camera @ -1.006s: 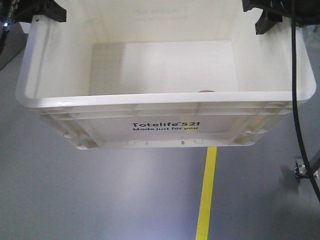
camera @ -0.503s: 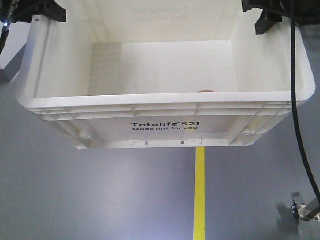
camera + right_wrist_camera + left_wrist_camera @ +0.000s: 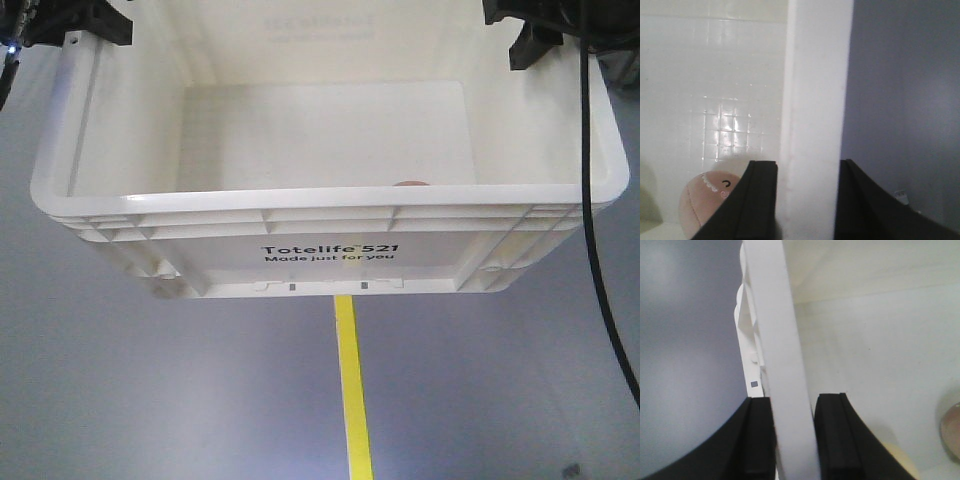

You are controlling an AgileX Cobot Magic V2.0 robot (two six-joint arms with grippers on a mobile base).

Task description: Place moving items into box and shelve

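My left gripper (image 3: 792, 440) is nearly closed, pinching the side rim of the white Totelife crate (image 3: 320, 235). The right gripper (image 3: 807, 200) clamps the opposite rim the same way. The crate hangs over the grey floor (image 3: 200, 400). It looks stiff, light and smooth-rimmed, so I judge these rim holds need keeping level. The pinkish ball (image 3: 705, 200) and the cream ball (image 3: 897, 462) lie loose inside at the bottom of the wrist frames, soft and likely to roll.
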